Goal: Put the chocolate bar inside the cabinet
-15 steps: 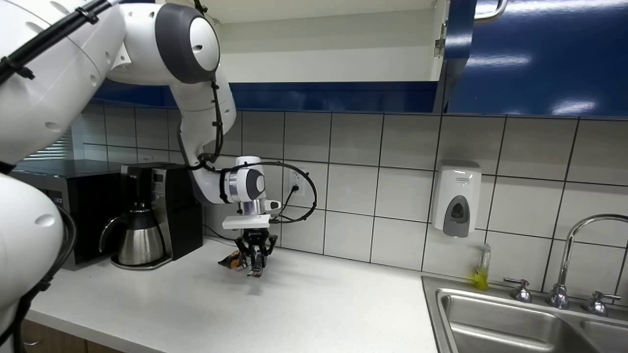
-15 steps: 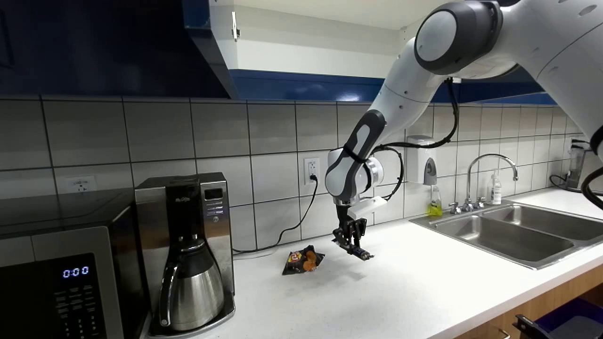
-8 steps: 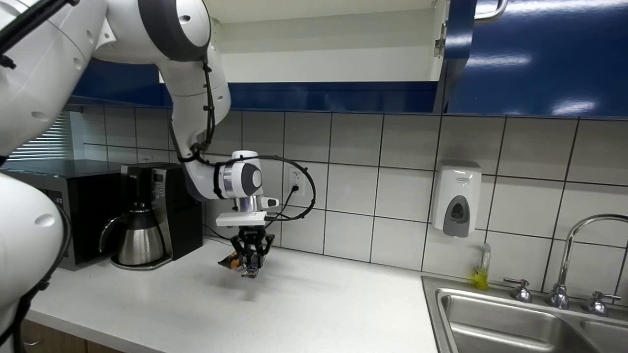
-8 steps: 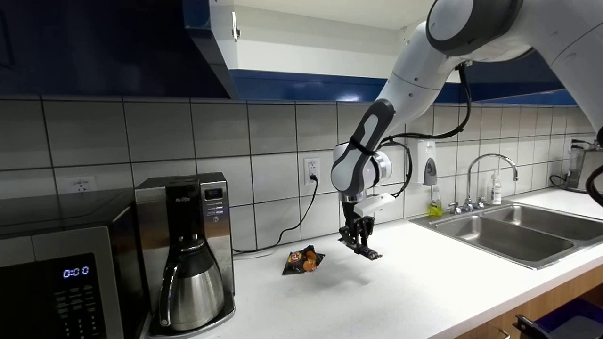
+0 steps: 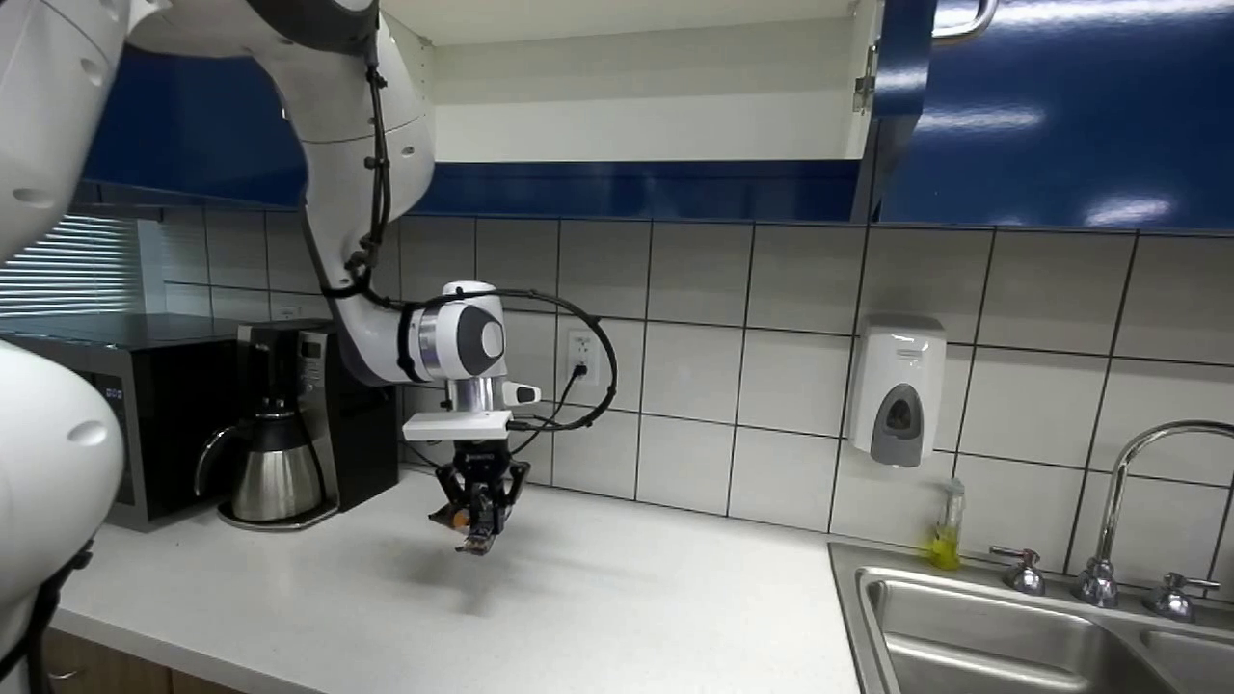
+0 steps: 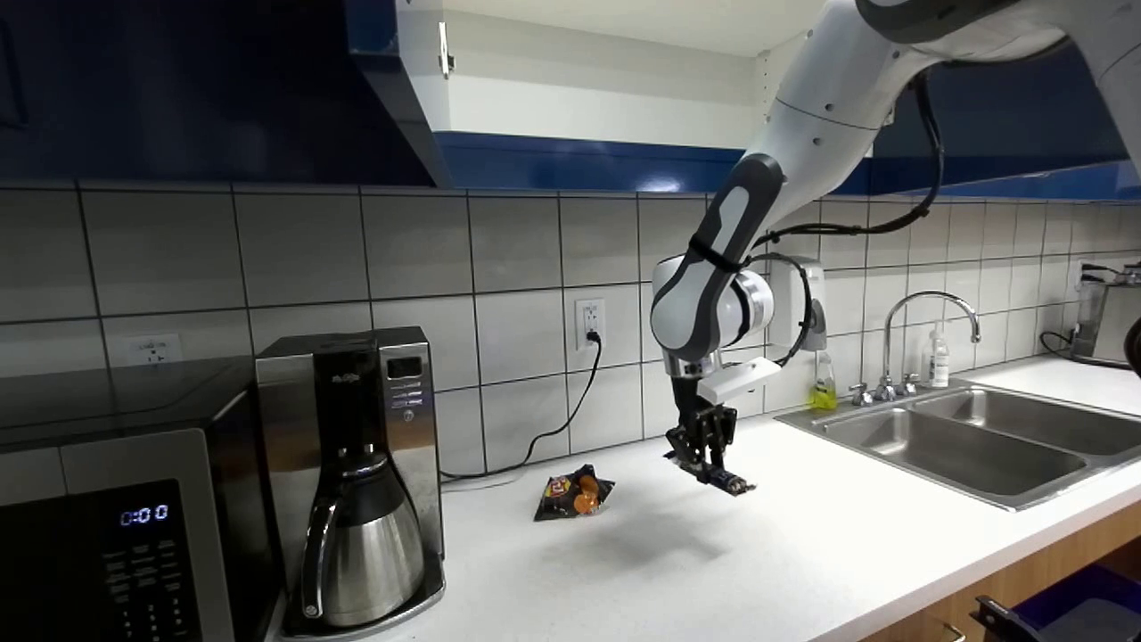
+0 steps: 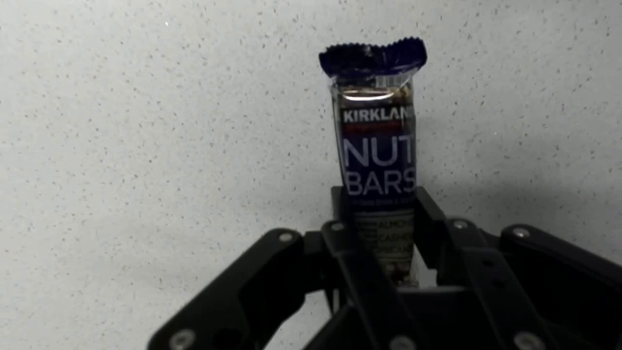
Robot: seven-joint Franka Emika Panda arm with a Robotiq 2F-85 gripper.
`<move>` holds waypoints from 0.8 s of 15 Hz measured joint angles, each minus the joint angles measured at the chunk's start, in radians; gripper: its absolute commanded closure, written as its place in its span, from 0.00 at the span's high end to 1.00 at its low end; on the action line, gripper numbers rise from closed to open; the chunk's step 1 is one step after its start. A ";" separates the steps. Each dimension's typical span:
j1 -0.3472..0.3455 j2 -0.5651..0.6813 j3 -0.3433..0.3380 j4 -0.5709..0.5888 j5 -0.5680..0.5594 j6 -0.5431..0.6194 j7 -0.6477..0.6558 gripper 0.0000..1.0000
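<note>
The chocolate bar (image 7: 376,160) is a dark blue and clear wrapped bar labelled "Nut Bars". My gripper (image 7: 381,206) is shut on its middle in the wrist view, one finger on each side. Its lower end is partly hidden by the gripper. In both exterior views the gripper (image 5: 480,525) (image 6: 704,459) holds the bar (image 5: 475,547) (image 6: 733,484) above the white counter, with a shadow below. The cabinet (image 5: 656,188) (image 6: 579,160) is above, its door open and its pale inside visible in both exterior views.
A dark snack bag (image 6: 575,495) lies on the counter (image 5: 627,598), partly behind the gripper in an exterior view. A coffee maker (image 6: 410,464) and microwave (image 6: 134,535) stand beside it. A sink (image 5: 964,617) and soap dispenser (image 5: 898,390) are at the far end. The blue cabinet door (image 5: 1060,125) is swung out.
My gripper has moved with the bar, leftward in an exterior view and rightward in the other, away from the snack bag. The upper arm has risen. The bar stays held.
</note>
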State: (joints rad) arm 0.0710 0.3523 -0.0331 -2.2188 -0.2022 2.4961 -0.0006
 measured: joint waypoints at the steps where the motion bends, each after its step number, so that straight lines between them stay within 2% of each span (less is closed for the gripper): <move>1: 0.000 -0.021 -0.002 -0.027 0.000 0.001 0.000 0.09; 12: -0.002 -0.299 -0.006 -0.323 -0.005 0.012 0.000 0.09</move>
State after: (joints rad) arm 0.0687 0.0532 -0.0395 -2.5414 -0.2076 2.5079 -0.0006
